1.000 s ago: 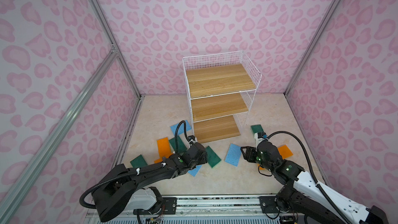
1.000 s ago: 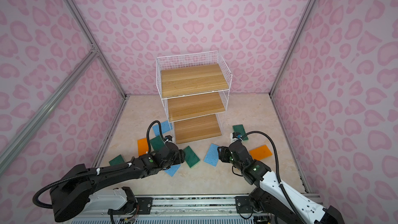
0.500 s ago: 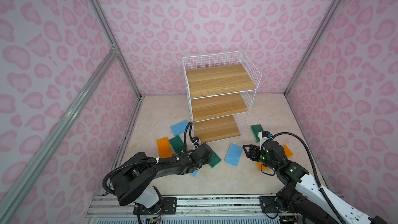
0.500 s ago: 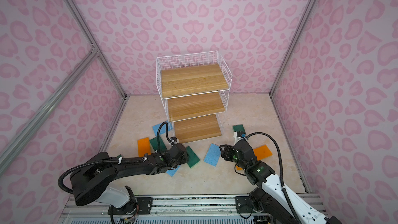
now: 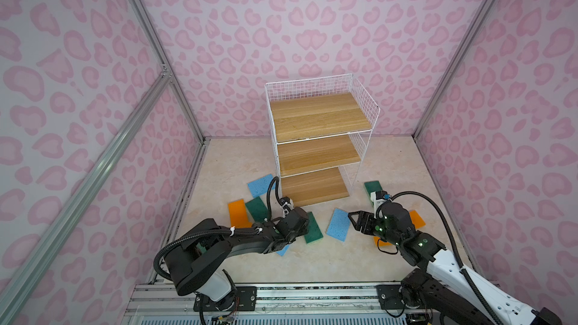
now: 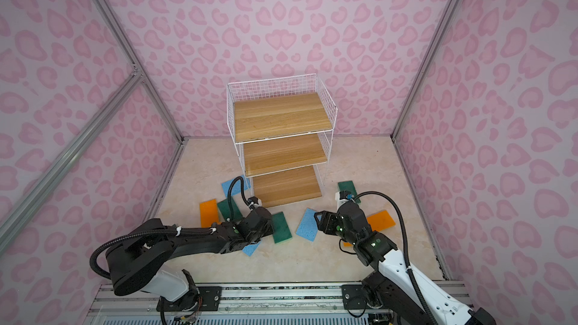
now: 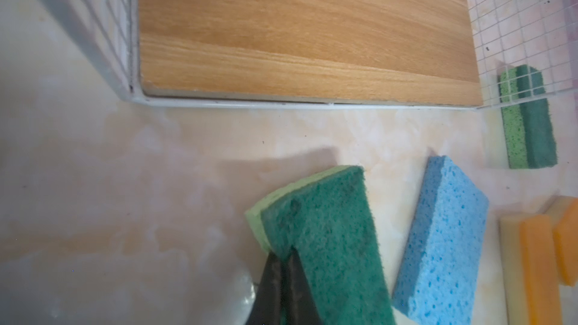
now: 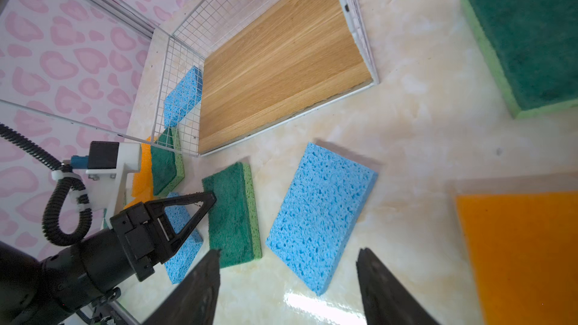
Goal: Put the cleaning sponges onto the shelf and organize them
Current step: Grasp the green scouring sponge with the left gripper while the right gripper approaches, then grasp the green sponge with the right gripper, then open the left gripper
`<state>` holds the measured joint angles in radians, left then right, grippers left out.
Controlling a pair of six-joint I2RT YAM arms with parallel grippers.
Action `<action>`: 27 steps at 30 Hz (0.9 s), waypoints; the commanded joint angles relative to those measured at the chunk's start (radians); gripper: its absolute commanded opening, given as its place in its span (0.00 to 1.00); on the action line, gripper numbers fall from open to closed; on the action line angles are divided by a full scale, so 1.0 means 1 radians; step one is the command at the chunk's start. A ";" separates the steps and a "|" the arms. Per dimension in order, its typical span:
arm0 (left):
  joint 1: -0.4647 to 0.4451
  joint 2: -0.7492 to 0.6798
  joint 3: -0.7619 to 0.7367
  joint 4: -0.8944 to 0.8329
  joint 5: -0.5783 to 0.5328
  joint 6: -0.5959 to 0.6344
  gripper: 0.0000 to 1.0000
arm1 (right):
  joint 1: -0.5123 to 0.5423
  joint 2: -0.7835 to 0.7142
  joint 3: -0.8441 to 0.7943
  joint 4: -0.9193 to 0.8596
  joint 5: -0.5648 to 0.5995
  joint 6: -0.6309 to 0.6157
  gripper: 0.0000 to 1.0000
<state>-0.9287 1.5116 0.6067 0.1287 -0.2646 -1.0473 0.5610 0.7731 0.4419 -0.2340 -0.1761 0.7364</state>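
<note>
My left tool [image 7: 283, 259] is clenched, with its tips touching the edge of a dark green sponge [image 7: 322, 214]. My right tool [image 8: 289, 251] is released, close to a light blue sponge [image 8: 319, 214]. Both sponges lie on the surface [image 5: 312, 261] in front of the shelf [image 5: 316, 117].

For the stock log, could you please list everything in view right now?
shelf: one, white wire with three bare oak boards, at the back of the floor.
walls: three, pink patterned, around the floor.
blue sponges: three, light blue; one left of the shelf, one in front, one under the left arm.
green sponges: three seen, dark green; left of the shelf, in front, right of it.
orange sponges: at least three, orange; one at left, two by the right arm.
left gripper: one, black, shut at the front green sponge's edge.
right gripper: one, black, open near the front blue sponge.
</note>
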 commanded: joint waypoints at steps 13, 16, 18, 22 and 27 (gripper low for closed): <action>0.044 -0.228 -0.025 0.022 0.150 0.108 0.04 | 0.000 0.024 -0.008 0.079 -0.224 -0.091 0.70; 0.089 -0.259 -0.037 0.042 0.223 0.117 0.04 | 0.000 0.055 -0.029 0.145 -0.281 -0.078 0.63; 0.115 -0.272 -0.040 0.047 0.263 0.120 0.04 | 0.000 0.086 -0.037 0.200 -0.320 -0.060 0.59; 0.136 -0.295 -0.048 0.054 0.288 0.106 0.03 | 0.015 0.164 -0.027 0.289 -0.395 -0.018 0.61; 0.146 -0.274 -0.037 0.114 0.299 0.091 0.03 | 0.051 0.252 0.025 0.298 -0.454 -0.015 0.64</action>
<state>-0.7879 1.2274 0.5629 0.1745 0.0151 -0.9421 0.6022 0.9966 0.4488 0.0078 -0.5621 0.7101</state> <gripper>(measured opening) 0.064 0.638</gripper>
